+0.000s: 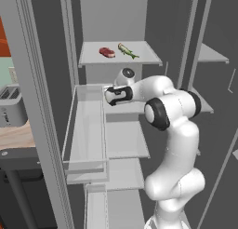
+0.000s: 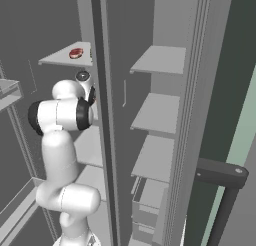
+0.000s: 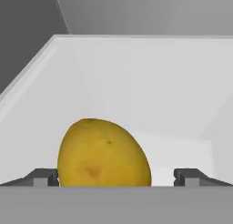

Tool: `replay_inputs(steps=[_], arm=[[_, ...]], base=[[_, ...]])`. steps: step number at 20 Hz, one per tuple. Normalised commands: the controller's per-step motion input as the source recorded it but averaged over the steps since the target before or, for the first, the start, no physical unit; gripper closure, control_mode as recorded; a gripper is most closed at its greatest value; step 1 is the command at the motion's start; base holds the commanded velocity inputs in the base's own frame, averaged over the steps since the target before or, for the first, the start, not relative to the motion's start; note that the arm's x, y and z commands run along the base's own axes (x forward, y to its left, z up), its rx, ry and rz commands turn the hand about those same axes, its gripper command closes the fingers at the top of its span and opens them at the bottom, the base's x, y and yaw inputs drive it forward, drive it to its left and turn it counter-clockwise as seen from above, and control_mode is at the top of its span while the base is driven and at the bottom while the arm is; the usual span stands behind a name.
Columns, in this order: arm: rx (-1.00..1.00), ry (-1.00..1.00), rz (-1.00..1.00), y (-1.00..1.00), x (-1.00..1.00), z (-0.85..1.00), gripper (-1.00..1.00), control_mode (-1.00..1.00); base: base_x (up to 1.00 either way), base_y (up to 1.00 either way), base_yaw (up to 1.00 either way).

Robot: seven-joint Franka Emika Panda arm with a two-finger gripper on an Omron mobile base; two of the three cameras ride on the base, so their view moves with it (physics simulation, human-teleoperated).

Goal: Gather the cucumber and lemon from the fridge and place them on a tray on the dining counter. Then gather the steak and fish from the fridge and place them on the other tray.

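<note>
A yellow lemon (image 3: 104, 155) lies on a white fridge shelf (image 3: 173, 145), close in front of the hand camera. My gripper (image 3: 117, 177) is open, one dark fingertip (image 3: 44, 176) right beside the lemon's left side and the other standing apart on its right. From the left base camera my hand (image 1: 116, 95) reaches left into the fridge at mid height. On the shelf above lie the red steak (image 1: 106, 52) and the green fish (image 1: 127, 50); the steak (image 2: 76, 53) also appears from the right base camera. The cucumber and the trays are out of view.
A clear door bin (image 1: 86, 130) hangs just left of my hand. Grey fridge shelves (image 1: 123, 139) run below it, and more shelves (image 2: 160, 112) line the right compartment. A toaster (image 1: 10, 104) stands on the counter at far left. Grey walls stand beside and behind the lemon's shelf.
</note>
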Motion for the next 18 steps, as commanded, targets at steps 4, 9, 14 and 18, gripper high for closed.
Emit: replay_inputs(steps=[4, 9, 14, 18], arm=[[-0.01, 0.00, 0.00, 0.07, 0.19, -0.17, -1.00, -1.00], [-0.02, 0.00, 0.00, 0.09, 0.08, -0.25, 1.00, -1.00], [-0.02, 0.00, 0.00, 0.01, -0.15, -0.26, 1.00, -1.00], [0.00, -0.15, 0.00, 0.00, -0.57, -0.05, 1.00, -1.00]], base=[[0.00, 0.00, 0.00], [0.00, 0.00, 0.00], [0.00, 0.00, 0.00], [0.00, 0.00, 0.00]])
